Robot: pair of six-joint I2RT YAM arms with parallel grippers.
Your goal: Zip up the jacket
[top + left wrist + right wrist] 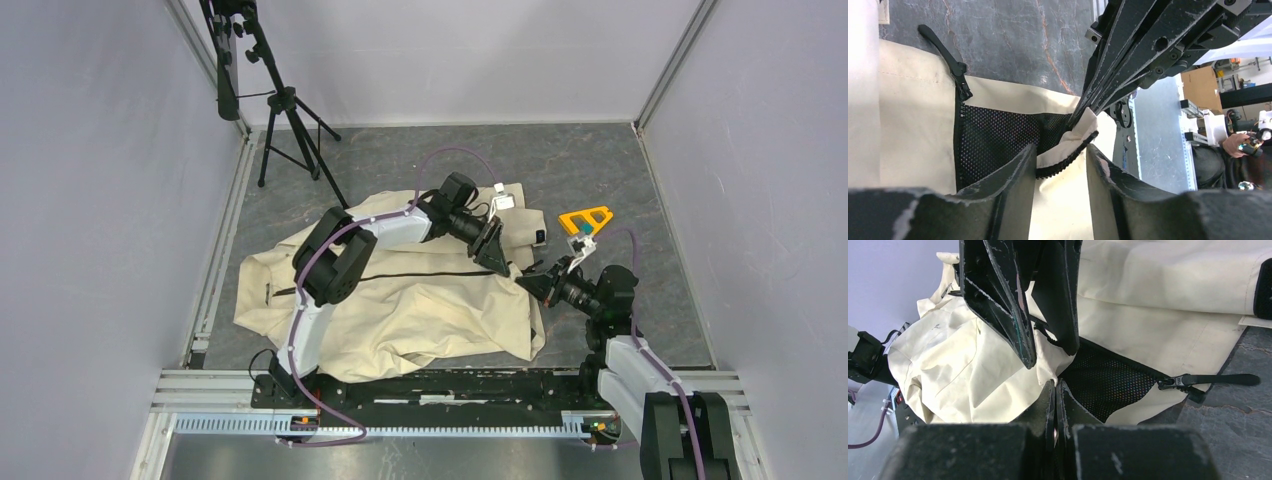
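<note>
The cream jacket (400, 310) lies wrinkled on the grey floor, its dark zipper line (420, 275) running left to right. At its right end the front gapes, showing black mesh lining (1003, 135). The zipper slider (1173, 382) with its long black pull sits at the hem. My right gripper (1055, 382) is shut on the loose front edge of the jacket. My left gripper (1060, 149) straddles that same edge with its jaws apart, the toothed zipper tape (1065, 159) lying between the fingers. Both grippers meet there (505, 265).
An orange triangular tool (585, 217) lies just right of the jacket. A black tripod (285, 110) stands at the back left. Grey walls close in both sides. A metal rail (420, 400) runs along the near edge by the arm bases.
</note>
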